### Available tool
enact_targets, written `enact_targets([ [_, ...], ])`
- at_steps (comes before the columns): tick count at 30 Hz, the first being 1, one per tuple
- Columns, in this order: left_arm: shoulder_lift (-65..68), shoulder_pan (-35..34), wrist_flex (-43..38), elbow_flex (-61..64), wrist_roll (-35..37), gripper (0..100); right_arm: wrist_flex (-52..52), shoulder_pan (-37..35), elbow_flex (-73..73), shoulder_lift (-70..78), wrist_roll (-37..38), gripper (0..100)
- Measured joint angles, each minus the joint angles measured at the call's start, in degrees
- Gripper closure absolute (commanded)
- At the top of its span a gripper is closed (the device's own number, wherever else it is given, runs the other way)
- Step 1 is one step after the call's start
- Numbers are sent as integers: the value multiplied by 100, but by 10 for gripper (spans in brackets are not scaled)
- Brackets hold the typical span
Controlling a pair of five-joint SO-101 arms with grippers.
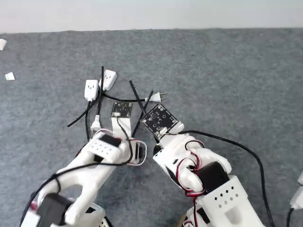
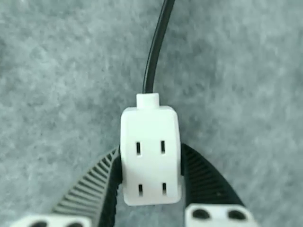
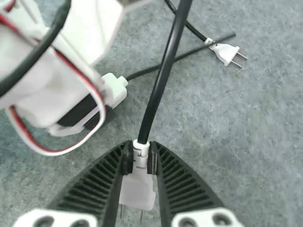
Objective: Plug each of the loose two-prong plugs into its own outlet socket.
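Closest to the lens in the high view are two white arms. The left arm (image 1: 94, 170) rises from 7 o'clock and the right arm (image 1: 199, 175) from 5 o'clock, and they meet near the middle of the grey carpet-like surface (image 1: 227, 71). At 10 o'clock from centre, a white rectangular socket block (image 1: 91, 89) lies just beside a second white socket block (image 1: 109, 79), each trailing a black cord. A loose white two-prong plug (image 1: 156, 98) lies at 12 o'clock from the right arm's wrist, with its prongs toward 3 o'clock. A small white plug body (image 1: 95, 125) lies at 6 o'clock from the two blocks; its prongs are too small to make out.

From the left wrist, the left tool (image 2: 150, 153) is clamped on a white four-slot socket block (image 2: 150, 179). Ribbed black fingers (image 2: 99, 184) press its two sides, and its slots face the camera. I cannot tell whether it touches the surface.

From the right wrist, the right tool (image 3: 140, 146) is closed on a translucent white plug (image 3: 137, 187), whose prongs point toward the bottom of the picture. A thick black cord (image 3: 163, 71) runs away from it.
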Motion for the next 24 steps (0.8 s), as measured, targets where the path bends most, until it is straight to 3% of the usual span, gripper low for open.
enact_targets([
  [6, 642, 18, 158, -695, 97, 866, 0, 343, 0, 0, 0, 990],
  [15, 668, 18, 158, -756, 290, 574, 0, 325, 0, 0, 0, 990],
  [24, 624, 0, 343, -756, 431, 563, 0, 325, 0, 0, 0, 990],
])
